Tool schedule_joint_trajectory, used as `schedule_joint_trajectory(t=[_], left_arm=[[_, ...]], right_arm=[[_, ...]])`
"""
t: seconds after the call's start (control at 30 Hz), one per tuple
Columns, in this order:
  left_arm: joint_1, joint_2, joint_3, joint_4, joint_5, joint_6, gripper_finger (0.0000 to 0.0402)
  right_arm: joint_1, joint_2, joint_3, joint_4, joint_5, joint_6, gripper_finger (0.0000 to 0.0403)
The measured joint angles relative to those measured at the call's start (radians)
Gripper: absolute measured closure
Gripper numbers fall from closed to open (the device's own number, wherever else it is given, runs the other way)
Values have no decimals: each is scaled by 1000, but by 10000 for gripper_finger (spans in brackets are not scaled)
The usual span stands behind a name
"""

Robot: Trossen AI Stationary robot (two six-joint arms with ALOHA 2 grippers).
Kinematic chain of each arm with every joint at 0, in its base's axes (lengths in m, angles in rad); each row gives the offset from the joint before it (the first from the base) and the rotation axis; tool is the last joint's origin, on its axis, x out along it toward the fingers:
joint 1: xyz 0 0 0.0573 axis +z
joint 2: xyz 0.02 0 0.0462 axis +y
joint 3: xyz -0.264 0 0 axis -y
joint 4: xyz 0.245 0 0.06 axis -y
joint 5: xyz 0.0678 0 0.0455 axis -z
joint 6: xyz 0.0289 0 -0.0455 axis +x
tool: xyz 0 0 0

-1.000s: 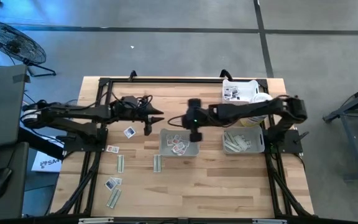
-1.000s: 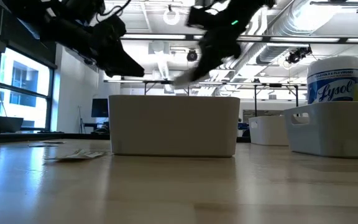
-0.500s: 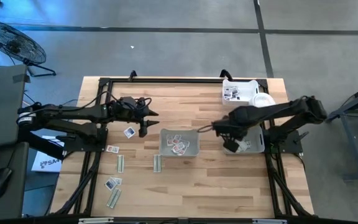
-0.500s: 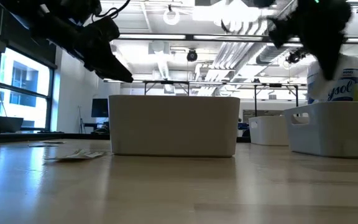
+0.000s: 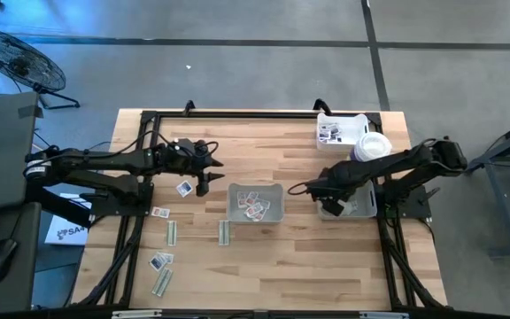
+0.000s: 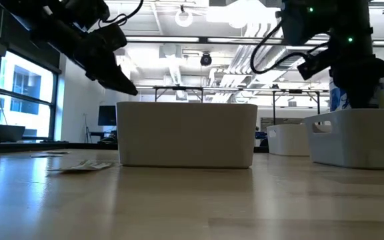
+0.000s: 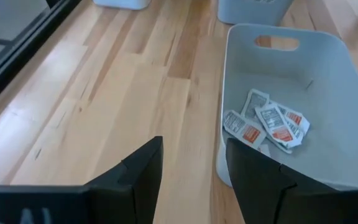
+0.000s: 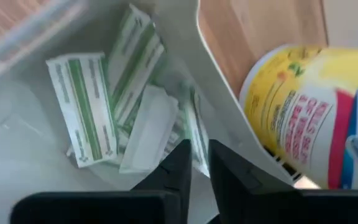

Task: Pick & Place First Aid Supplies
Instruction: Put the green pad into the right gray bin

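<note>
right claw (image 5: 328, 203) is hanging over the right tray (image 5: 367, 209) of green strips (image 8: 82, 112), fingers barely apart. left claw (image 5: 204, 175) is hovering partly open beside a white packet (image 5: 184, 188) near the tabletop (image 5: 264, 266) middle.

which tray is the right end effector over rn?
The right-hand tray, the one holding the long green-striped strips. The right end effector hangs over it. The middle tray holds squarish red-printed packets; the back tray is near the bottle.

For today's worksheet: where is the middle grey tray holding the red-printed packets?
In the high view, the grey rectangular tray sits mid-table, between the left gripper and the right gripper.
</note>
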Motion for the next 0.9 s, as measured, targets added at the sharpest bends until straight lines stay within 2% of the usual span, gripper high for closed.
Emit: schedule_joint_trajectory(t=[0.17,0.27,0.47,0.63,0.73,0.9], left_arm=[[0,0,0,-8,6,-23,227],[0,0,0,-53,65,-30,227],[-16,1,0,-162,104,-99,227],[-108,1,0,-195,103,-163,227],[-183,1,0,-207,94,-213,227],[-335,1,0,-221,-12,-304,227]], right_arm=[[0,0,43,-1,35,-16,325],[0,0,102,-8,48,-29,317],[0,0,242,35,197,-111,316],[0,0,320,212,310,-313,316],[0,0,345,371,314,-477,316],[0,0,340,647,334,-695,321]])
